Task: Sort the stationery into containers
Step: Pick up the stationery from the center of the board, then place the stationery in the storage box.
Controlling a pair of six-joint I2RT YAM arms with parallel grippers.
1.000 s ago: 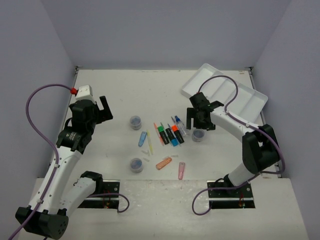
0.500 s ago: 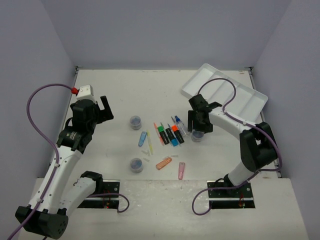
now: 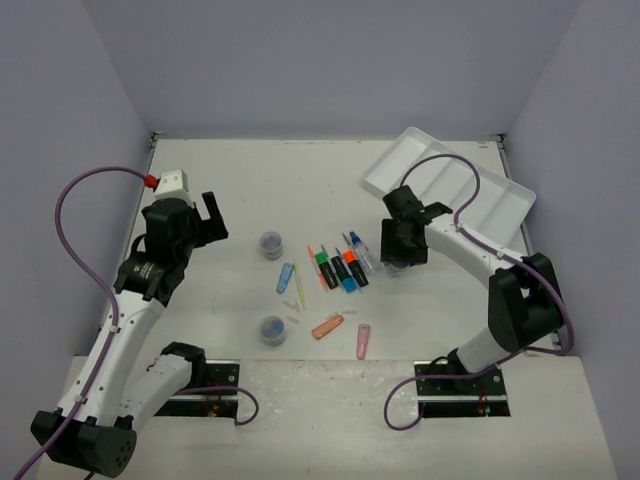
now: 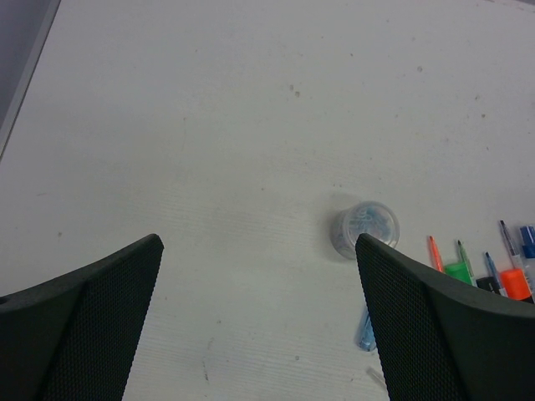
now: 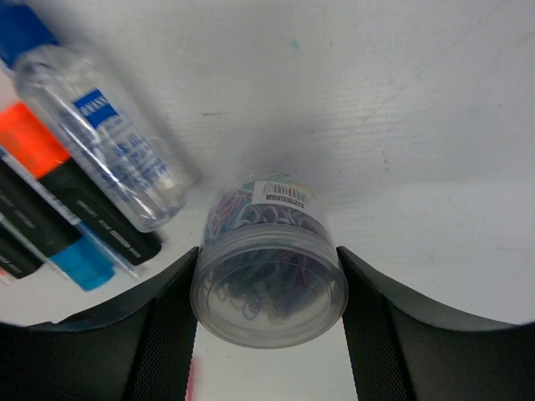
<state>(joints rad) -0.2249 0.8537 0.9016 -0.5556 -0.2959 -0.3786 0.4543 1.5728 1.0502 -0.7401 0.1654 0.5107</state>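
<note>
Sorting is only starting: the white tray (image 3: 430, 168) shows nothing in it, while the highlighters (image 3: 338, 268), far pot (image 3: 271, 244) and near pot (image 3: 272, 330) lie loose on the worktop (image 3: 230, 180). The right pincer (image 3: 403, 243) is clasped around the clip pot (image 5: 269, 284) beside the highlighters; the left pincer (image 4: 257, 244) hangs wide, holding nothing.

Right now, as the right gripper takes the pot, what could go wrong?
1. The pot is round and smooth, and the right gripper touches it only at two sides, so it may slip or turn when lifted.
2. The clear bottle lies close beside the pot; a finger could push it into the highlighters.
</note>
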